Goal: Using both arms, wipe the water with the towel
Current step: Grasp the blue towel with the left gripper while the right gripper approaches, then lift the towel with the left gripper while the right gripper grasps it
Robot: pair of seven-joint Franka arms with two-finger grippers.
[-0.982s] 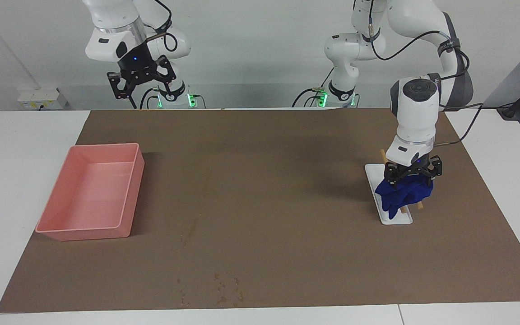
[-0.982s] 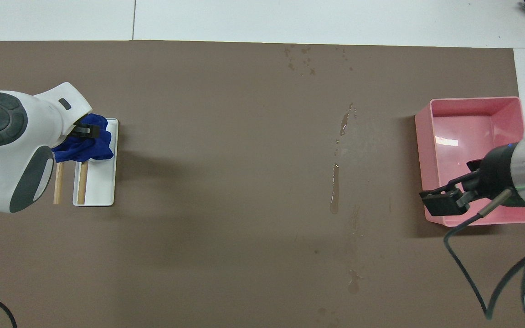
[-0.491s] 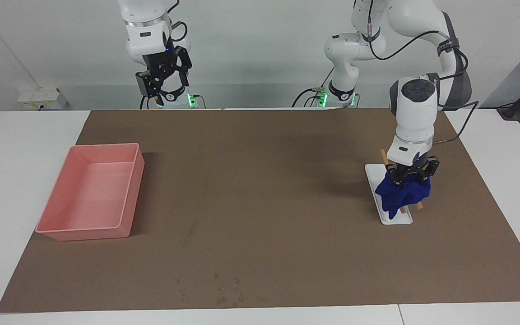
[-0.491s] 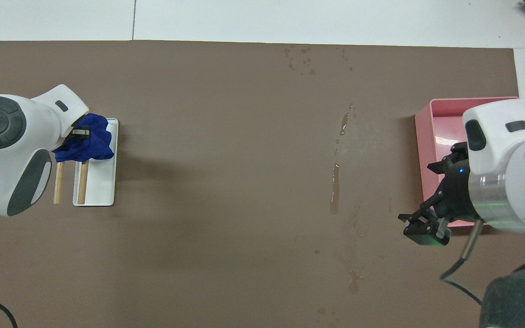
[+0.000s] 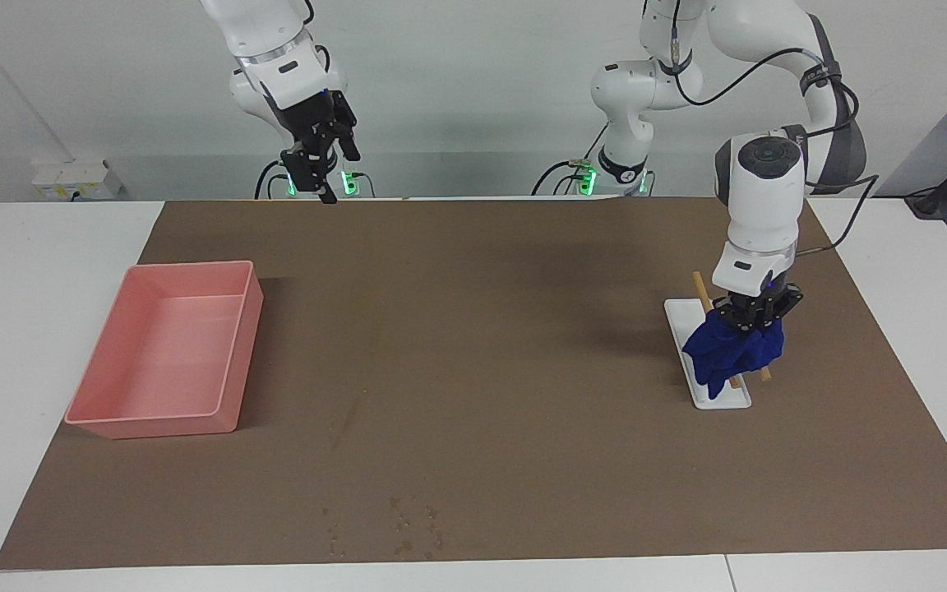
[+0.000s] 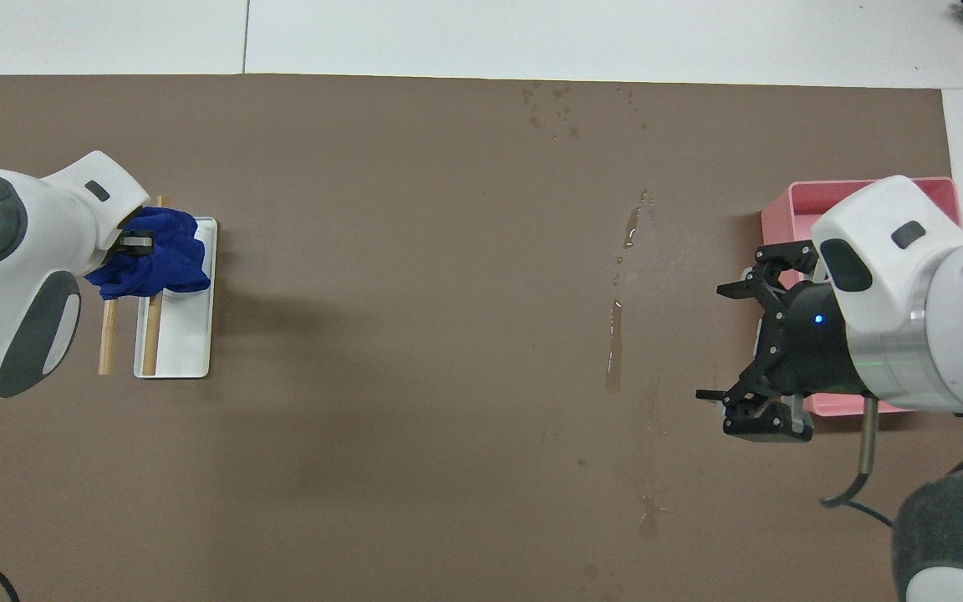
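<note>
Brown mat (image 5: 473,353) over white table (image 5: 30,271); pale wall at the robots' end. Right gripper (image 5: 319,168) raised over mat's right side, fingers spread. Left gripper (image 5: 749,321) pinches blue towel (image 5: 732,349), bunched, hanging onto white tray (image 5: 720,395) with wooden sticks (image 6: 107,334). Water streaks (image 6: 615,334) mid-mat; droplets (image 5: 408,526) farthest out.
</note>
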